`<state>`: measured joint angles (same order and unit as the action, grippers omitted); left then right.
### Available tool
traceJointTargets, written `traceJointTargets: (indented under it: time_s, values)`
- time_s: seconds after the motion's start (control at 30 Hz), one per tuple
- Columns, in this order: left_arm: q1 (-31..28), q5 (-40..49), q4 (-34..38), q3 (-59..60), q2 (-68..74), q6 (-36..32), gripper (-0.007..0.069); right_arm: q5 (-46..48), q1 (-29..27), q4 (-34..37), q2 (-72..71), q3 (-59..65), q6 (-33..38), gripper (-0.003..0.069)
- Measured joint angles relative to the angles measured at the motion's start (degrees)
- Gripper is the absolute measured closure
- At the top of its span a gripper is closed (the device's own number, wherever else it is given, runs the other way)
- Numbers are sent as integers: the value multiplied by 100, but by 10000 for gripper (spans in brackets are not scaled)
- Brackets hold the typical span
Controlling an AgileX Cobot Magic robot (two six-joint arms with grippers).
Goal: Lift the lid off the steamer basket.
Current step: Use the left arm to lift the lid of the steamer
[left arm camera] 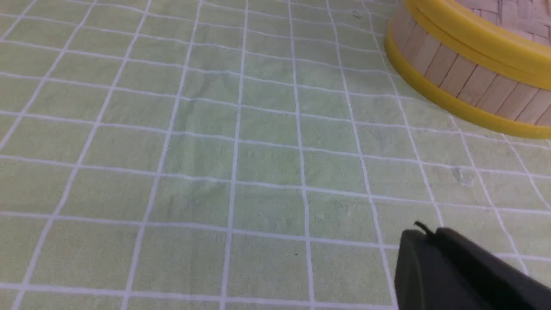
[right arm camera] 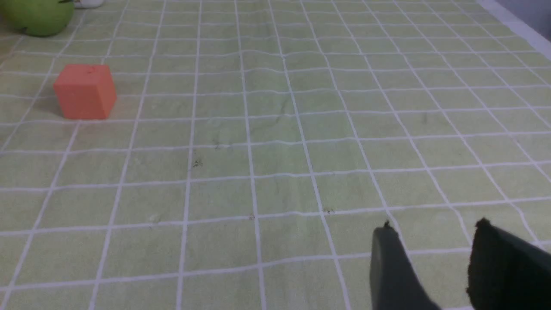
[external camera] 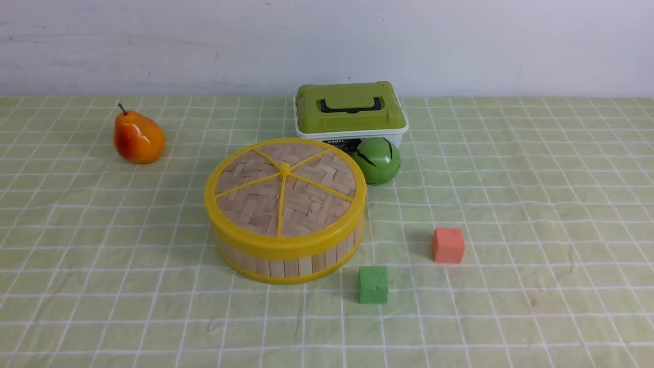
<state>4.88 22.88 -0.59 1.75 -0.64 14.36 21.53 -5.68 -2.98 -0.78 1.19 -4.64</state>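
The steamer basket [external camera: 286, 263] stands mid-table with pale slat walls and yellow rims. Its lid [external camera: 284, 194], woven bamboo with a thick yellow rim, yellow spokes and a centre knob, sits flat on top of it. Neither arm shows in the front view. In the left wrist view the basket [left arm camera: 469, 82] with the lid's rim [left arm camera: 490, 38] lies some way off from my left gripper [left arm camera: 424, 232], whose two dark fingers press together over bare cloth, shut on nothing. My right gripper [right arm camera: 432, 228] hovers over bare cloth, fingers apart and empty, open.
A pear [external camera: 138, 138] lies at the back left. Behind the basket are a white box with an olive-green lid [external camera: 350, 110] and a green ball [external camera: 378, 160]. An orange cube [external camera: 448, 245] and a green cube [external camera: 373, 284] sit right of the basket. Green checked cloth [external camera: 536, 204] covers the table.
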Motion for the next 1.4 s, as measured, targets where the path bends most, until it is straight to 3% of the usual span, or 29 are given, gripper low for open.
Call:
traceJointTargets:
  time_s: [1.4]
  values:
    - [0, -28, -22, 0, 0, 0, 567, 0, 0, 0, 0, 0, 0, 417]
